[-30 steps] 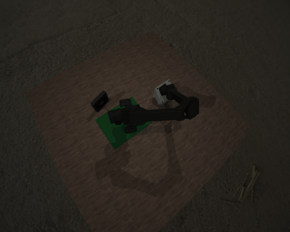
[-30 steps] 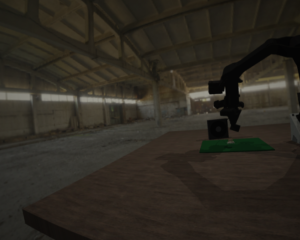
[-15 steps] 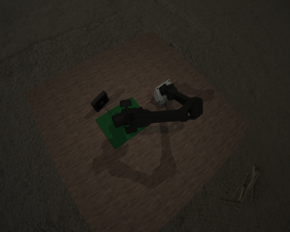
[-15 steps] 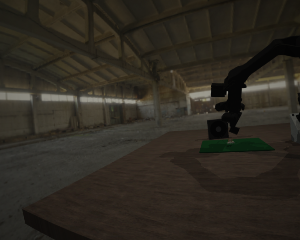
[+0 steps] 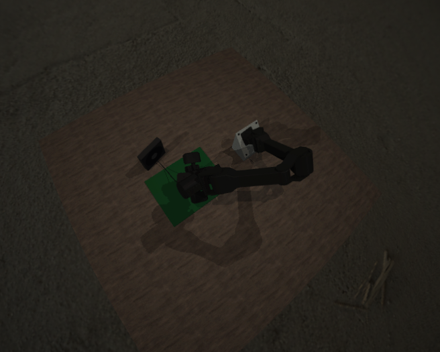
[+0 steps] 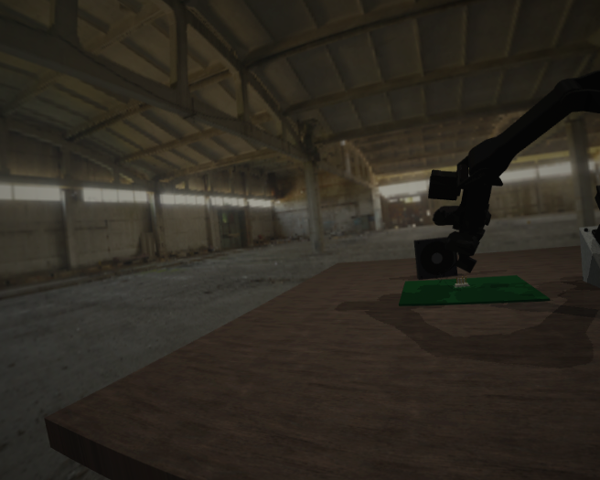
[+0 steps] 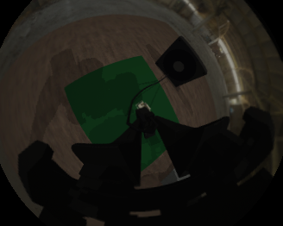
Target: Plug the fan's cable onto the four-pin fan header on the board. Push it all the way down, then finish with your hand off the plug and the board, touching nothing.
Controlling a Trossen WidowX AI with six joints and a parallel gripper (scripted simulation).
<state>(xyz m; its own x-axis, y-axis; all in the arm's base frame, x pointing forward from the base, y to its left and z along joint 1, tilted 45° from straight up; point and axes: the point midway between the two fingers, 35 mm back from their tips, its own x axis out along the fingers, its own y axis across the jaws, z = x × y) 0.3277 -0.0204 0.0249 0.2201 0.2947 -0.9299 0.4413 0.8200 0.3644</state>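
board [image 5: 169, 196] on table [image 5: 259, 273], fan [image 5: 151, 153] just behind — cable [image 5: 166, 169] between

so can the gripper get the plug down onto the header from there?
Probably yes. The gripper is shut on the plug just above the header, and nothing shows between them; the fan stands off behind the board.

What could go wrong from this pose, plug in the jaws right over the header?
1. The gripper is shut on the plug and hangs tilted just above the four-pin header; a skewed descent might miss or bend the pins.
2. The thin cable runs in a slack curve to the fan; pushing down could tug the fan or drag the plug off line.
3. The dim wrist view barely shows the pins, so judging full seating may be unreliable.
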